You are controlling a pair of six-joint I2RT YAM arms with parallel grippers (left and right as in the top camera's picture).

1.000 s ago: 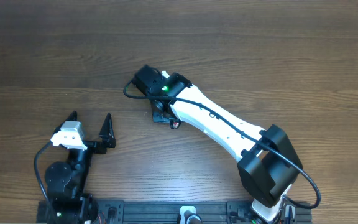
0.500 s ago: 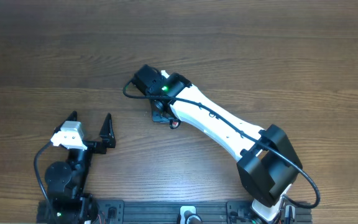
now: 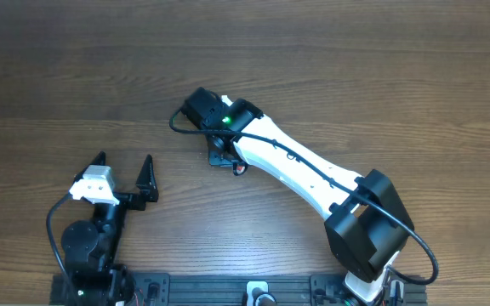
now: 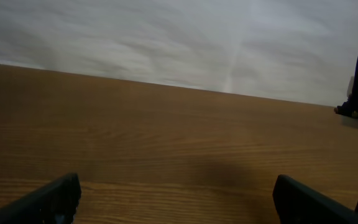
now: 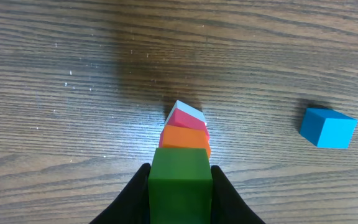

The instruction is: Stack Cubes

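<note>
1. Green cube (image 5: pixel 180 174) is clamped in the right pincer (image 5: pixel 180 190), directly above the stack. I cannot tell whether it touches the cube beneath.
2. Under it, an orange cube (image 5: pixel 185 138), a pink cube (image 5: pixel 187 119) and a pale cube (image 5: pixel 191 111) look already stacked.
3. Farther off, a blue cube (image 5: pixel 328 127) lies alone on the tabletop (image 5: pixel 55 74), probably left to place.
4. The left pincer (image 3: pixel 124 161) hangs spread apart and empty near its base.

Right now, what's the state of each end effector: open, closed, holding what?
Left end effector: open, empty.
Right end effector: closed on the green cube.
</note>
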